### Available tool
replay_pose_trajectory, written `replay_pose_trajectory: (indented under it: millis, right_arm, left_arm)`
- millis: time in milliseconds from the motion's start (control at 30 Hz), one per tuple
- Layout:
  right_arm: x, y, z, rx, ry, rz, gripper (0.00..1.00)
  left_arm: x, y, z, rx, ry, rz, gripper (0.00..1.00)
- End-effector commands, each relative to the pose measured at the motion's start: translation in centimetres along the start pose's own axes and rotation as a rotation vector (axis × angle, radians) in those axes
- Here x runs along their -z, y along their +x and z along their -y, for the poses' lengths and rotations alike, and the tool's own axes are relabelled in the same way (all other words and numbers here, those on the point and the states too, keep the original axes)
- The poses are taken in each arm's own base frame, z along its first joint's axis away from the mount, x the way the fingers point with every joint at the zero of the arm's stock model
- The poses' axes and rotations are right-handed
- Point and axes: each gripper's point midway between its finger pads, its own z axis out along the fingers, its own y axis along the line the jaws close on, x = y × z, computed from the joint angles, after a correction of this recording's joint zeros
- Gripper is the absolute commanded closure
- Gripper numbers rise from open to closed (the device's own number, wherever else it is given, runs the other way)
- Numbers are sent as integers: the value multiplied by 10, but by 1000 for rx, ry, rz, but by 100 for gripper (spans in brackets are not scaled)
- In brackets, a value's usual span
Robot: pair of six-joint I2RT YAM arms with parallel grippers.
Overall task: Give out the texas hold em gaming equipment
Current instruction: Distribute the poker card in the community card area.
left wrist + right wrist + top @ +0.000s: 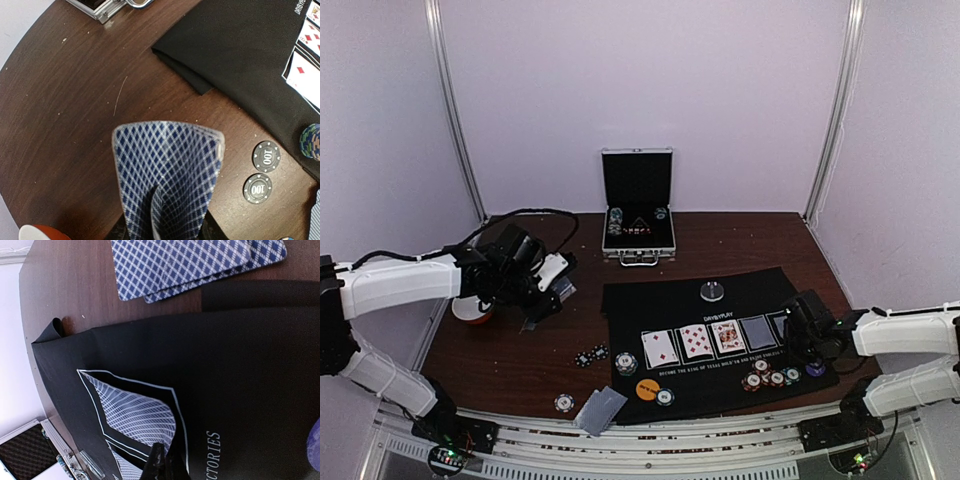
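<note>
The left gripper grasps a thin stack of blue-lattice-backed playing cards clear above the dark wooden counter, apparently for dealing, while the right gripper sits clenched over the black felt mat at a face-down card.

Left of the black mat, the left arm is built of smooth white shells joined by black elbow and wrist housings. A thin black cable arches off its wrist block. The left gripper is black with a white plastic side piece, and its fingers are dark and matte. Right of the mat, the right arm has the same white links and a boxy black wrist. The right gripper is slim and black. Nearer than the mat, each black base has a small circuit board beside it with tiny coloured lights.
</note>
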Motion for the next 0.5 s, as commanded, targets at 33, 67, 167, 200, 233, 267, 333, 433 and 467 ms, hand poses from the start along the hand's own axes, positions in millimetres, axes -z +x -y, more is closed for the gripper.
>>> replay_pose_trajectory:
  millis: [33,67,167,200,233,267,333,433,467]
  right_arm:
    - [0,-1,8,-64,16,-2,100]
    - [0,-1,8,-61,19,-5,99]
    - [2,-2,8,-54,17,-3,90]
    - [3,-4,8,-50,18,3,89]
    - [4,-5,9,-50,19,7,89]
    - [4,-6,9,-48,21,10,88]
    - [5,-10,13,-46,25,15,87]
    - [6,-11,15,-52,20,10,81]
    - [6,-11,15,-52,17,5,79]
  left_arm:
    - [-12,12,-4,56,26,-40,68]
    - [-16,14,-4,62,32,-55,68]
    - [-24,21,-8,80,41,-94,68]
    - [-28,24,-10,90,41,-110,68]
    - [-31,27,-13,102,41,-127,68]
    - [-34,31,-16,117,37,-142,69]
    - [-39,36,-21,145,46,-163,69]
    - [-44,42,-29,182,52,-182,69]
    - [-46,44,-31,193,52,-188,69]
